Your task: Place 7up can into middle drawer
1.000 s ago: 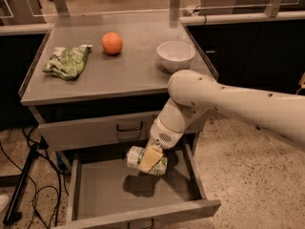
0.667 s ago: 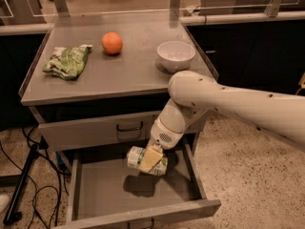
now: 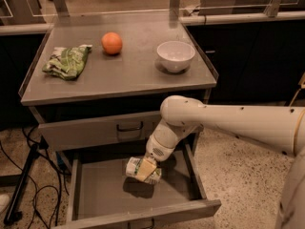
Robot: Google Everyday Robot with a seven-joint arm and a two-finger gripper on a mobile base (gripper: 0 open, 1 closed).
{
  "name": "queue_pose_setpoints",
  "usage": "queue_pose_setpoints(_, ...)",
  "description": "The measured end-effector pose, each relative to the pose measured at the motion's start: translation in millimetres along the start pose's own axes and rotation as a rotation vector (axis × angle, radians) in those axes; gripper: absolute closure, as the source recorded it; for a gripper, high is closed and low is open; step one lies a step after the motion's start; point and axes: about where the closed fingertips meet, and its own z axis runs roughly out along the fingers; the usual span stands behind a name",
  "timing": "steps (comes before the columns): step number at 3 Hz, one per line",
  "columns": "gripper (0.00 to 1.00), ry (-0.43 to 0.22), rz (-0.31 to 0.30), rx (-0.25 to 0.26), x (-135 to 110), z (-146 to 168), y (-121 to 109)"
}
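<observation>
Shows gripper clenched across the 7up can, tipped sideways just above the floor of the open middle drawer. Probably handles light, smooth, dentable; best taken across its round body, gently.

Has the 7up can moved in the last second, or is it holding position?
Yes. The 7up can, held in the gripper, has sunk lower: farther below the upper drawer front and closer to the middle drawer floor.
</observation>
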Motion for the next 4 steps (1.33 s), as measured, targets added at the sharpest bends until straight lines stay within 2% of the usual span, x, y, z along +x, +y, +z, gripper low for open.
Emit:
queue_pose_setpoints(1,1.0,0.0,0.0,0.0,0,0,0)
queue_pose_setpoints(3,1.0,0.034,0.132,0.004,19,66,-13)
queue_pose_setpoints(4,1.0,0.032,0.219,0.001,28,97,-25)
